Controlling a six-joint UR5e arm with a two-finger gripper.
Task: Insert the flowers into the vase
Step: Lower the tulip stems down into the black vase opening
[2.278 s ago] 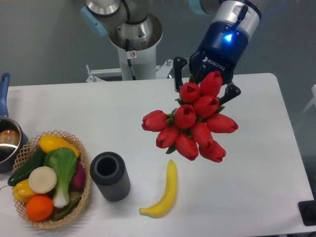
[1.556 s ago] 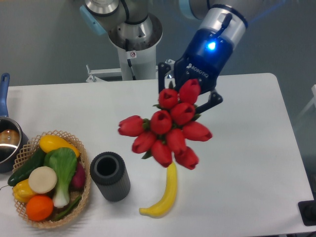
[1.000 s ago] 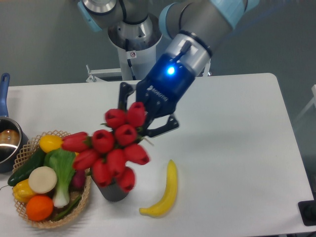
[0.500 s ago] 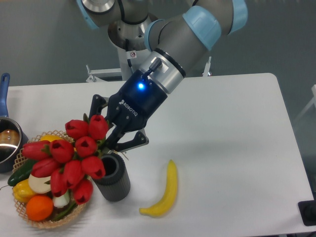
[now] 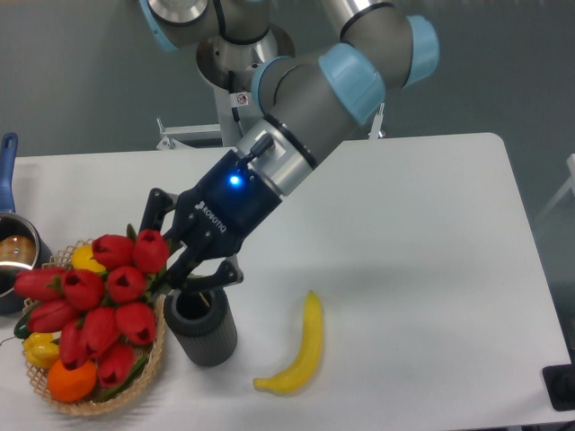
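Note:
The flowers (image 5: 94, 301), a bunch of glossy red tulip buds, hang tilted over the wicker basket at the left. My gripper (image 5: 180, 251) is shut on their stems, just above and left of the vase. The vase (image 5: 201, 325) is a dark grey ribbed cylinder standing upright on the white table, its round opening showing below my fingers (image 5: 219, 277). The stems' lower ends are hidden behind the gripper and buds, so I cannot tell whether they reach into the vase.
A woven basket (image 5: 153, 357) of vegetables sits left of the vase, mostly covered by the buds, with an orange (image 5: 70, 381) showing. A yellow banana (image 5: 298, 350) lies right of the vase. A pot with a blue handle (image 5: 11, 253) stands at the left edge.
The arm has swung the flowers from the table's right-middle down and left, past the vase, until the buds hang over the basket. The gripper stayed shut on them throughout.

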